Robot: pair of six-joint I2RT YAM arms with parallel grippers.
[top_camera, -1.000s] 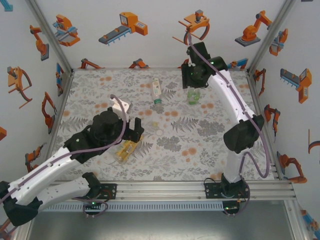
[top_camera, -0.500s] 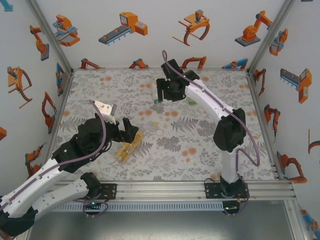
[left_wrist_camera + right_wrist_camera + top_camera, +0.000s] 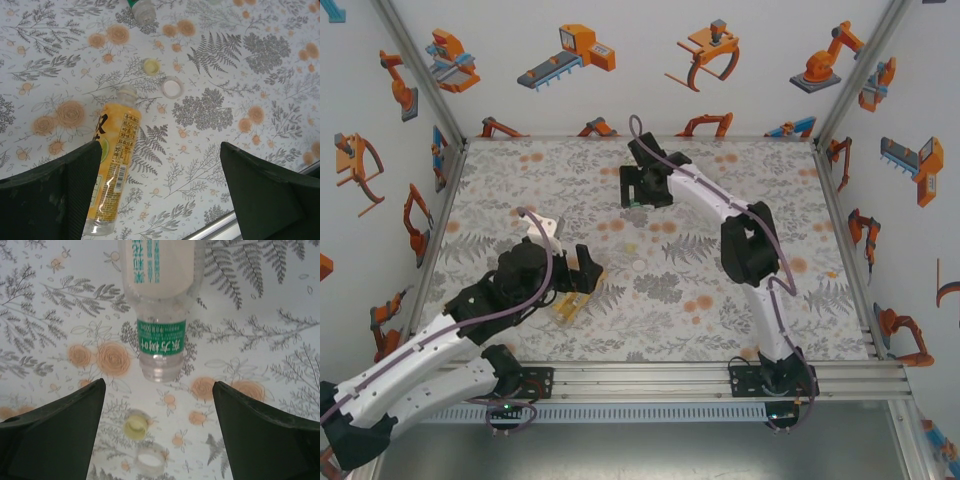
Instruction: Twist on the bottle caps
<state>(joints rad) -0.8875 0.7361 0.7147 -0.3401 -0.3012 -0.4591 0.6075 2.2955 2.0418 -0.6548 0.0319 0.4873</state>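
Two uncapped bottles lie on the table [image 3: 500, 180]: orange-yellow bottle [image 3: 112, 165] under my left hand [image 3: 160, 187], clear green-necked bottle [image 3: 159, 305] just ahead of my right hand [image 3: 159, 427]. Both hands released, empty. Yellow cap [image 3: 135, 427] and white cap [image 3: 150, 459] lie loose beneath the right; neither screwed on yet.

The clear bottle [image 3: 160, 295] is laid uncapped beneath the spread right gripper [image 3: 159, 385]; a pale yellow cap [image 3: 135, 426] and a whitish cap [image 3: 150, 458] are seen near its mouth.

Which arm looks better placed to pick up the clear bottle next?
Right: the right gripper, open, hovers at the clear bottle's neck; the left gripper is over the orange bottle.
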